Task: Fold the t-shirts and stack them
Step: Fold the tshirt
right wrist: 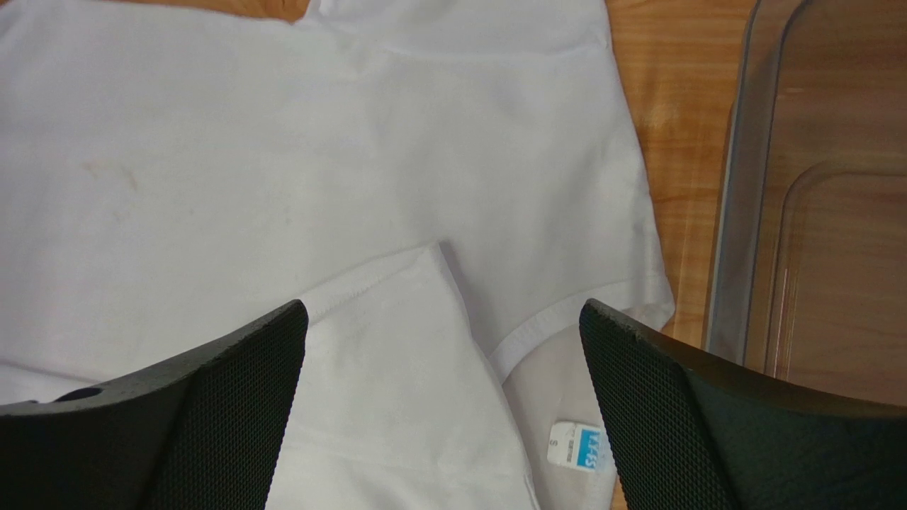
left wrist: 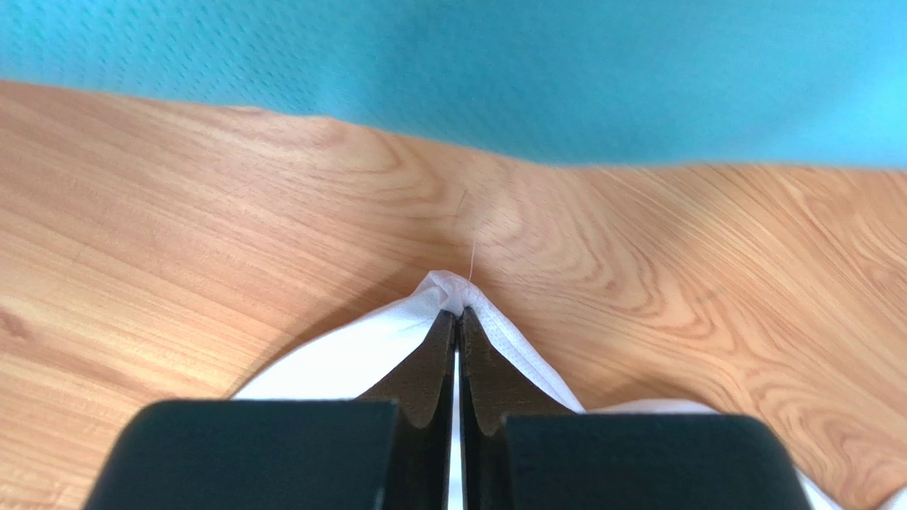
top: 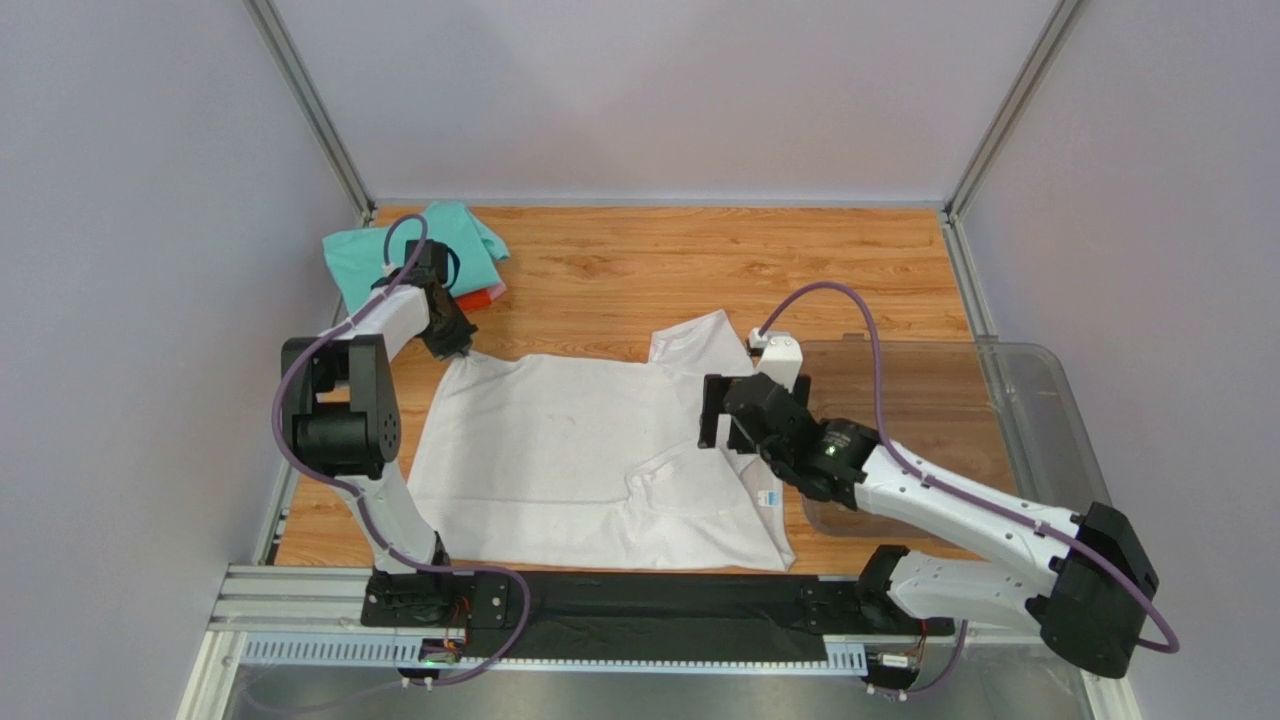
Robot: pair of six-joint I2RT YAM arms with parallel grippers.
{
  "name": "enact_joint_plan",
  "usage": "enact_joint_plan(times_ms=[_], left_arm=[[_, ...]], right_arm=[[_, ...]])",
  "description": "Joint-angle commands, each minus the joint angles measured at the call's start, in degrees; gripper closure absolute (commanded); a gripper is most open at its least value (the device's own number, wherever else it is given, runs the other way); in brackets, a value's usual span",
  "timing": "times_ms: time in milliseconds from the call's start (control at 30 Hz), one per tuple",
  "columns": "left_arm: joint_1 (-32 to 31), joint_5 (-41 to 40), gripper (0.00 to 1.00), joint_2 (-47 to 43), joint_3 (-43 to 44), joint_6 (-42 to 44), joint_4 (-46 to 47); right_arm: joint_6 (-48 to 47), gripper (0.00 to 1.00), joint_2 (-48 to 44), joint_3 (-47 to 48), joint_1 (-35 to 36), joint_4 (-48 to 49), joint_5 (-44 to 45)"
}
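A white t-shirt (top: 586, 450) lies spread flat on the wooden table, one sleeve folded over near its neck. My left gripper (top: 452, 344) is shut on the shirt's far left corner; in the left wrist view the pinched white cloth (left wrist: 351, 356) peaks just past the closed tips of the left gripper (left wrist: 458, 317). My right gripper (top: 724, 413) hovers open over the shirt's right side. In the right wrist view the right gripper (right wrist: 442, 308) stands wide above the white t-shirt (right wrist: 266, 159), near the collar and its blue neck label (right wrist: 580, 446). A folded teal t-shirt (top: 413, 248) lies at the back left.
An orange-red cloth edge (top: 478, 300) peeks from under the teal t-shirt (left wrist: 532, 64). A clear plastic bin (top: 1037, 398) stands on the right, its wall (right wrist: 745, 202) close beside the shirt's right edge. Metal frame posts stand at the back corners.
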Motion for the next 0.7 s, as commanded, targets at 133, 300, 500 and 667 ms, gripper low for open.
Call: enact_joint_plan(times_ms=[133,300,500,667], left_arm=[[0.24,5.87,1.0,-5.85,-3.04,7.33,8.03],[0.24,6.24,1.0,-3.57,-2.95,8.13,8.66],[0.42,5.01,1.0,-3.12,-4.53,8.13,9.88],[0.77,6.15,1.0,-2.68,-4.45,7.51,10.15]], right_arm=[[-8.48,0.0,14.64,15.57,-11.97,1.5,-6.4],[-11.04,0.0,28.72,29.47,-17.78,0.54,-8.41],[-11.92,0.0,46.48,49.86,-22.18,-7.89,-4.03],[-10.43,0.01,58.09,62.42,-26.31,-13.43,-6.04]])
